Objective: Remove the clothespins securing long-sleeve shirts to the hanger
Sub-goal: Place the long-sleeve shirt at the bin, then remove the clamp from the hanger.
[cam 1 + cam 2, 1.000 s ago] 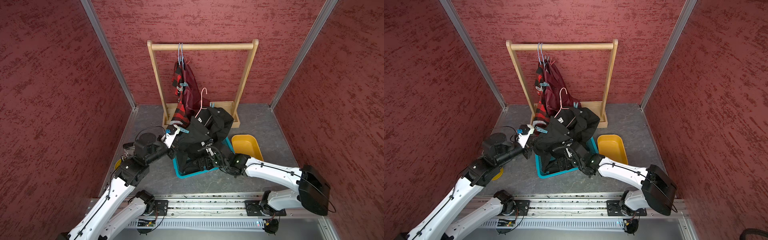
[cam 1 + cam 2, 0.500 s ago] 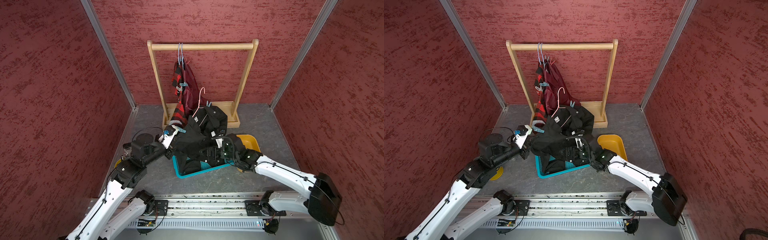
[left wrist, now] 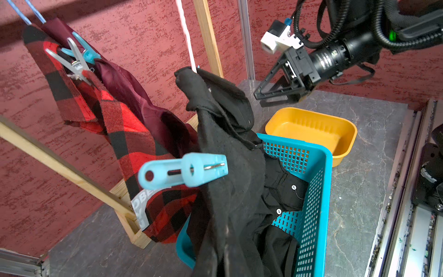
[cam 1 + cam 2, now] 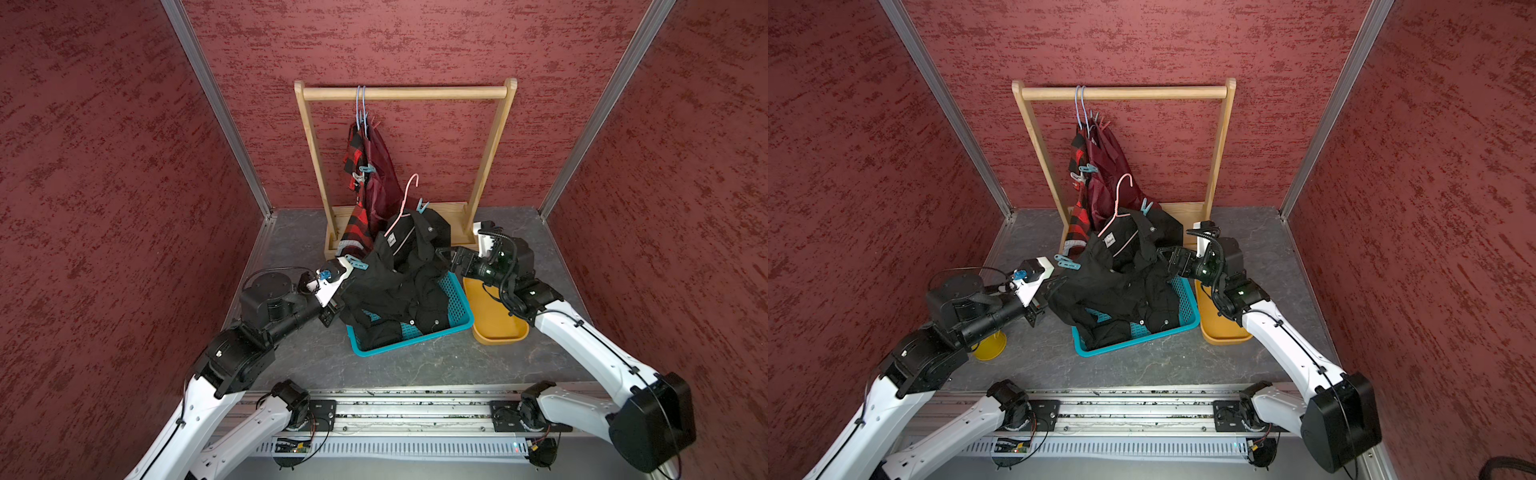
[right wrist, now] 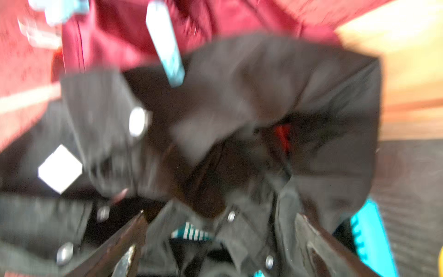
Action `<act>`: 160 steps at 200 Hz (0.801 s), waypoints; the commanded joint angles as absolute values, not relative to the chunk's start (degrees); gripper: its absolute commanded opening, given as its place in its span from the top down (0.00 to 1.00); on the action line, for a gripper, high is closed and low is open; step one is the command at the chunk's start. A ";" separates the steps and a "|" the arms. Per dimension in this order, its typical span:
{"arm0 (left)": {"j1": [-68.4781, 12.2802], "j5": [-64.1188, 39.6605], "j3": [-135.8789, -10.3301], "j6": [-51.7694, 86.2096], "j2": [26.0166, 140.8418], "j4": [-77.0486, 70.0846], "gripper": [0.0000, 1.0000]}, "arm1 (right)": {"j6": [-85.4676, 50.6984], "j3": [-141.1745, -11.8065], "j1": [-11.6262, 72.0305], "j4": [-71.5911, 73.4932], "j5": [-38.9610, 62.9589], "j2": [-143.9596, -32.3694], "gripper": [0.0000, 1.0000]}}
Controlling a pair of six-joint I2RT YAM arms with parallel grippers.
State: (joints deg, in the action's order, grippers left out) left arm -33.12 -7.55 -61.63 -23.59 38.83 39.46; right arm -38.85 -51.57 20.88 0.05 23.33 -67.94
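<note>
Left fingers (image 4: 1054, 285) are clamped tight, seemingly pinching the black shirt (image 4: 399, 282), which spills from the teal basket (image 4: 457, 328). A blue clothespin (image 3: 184, 172) bites its edge. Right fingers (image 5: 124, 244) gape wide at the far shoulder. The danger is that thin cloth slips, or a tug drags the pink hanger (image 4: 405, 199) along. The plaid shirt (image 3: 124, 134) has a tag (image 3: 141, 206) showing "OBE", cut off.
</note>
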 commanded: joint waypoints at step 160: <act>-64.46 21.17 -43.23 -30.83 48.81 18.60 1.00 | -46.78 -56.35 8.14 -6.99 20.64 -75.13 0.26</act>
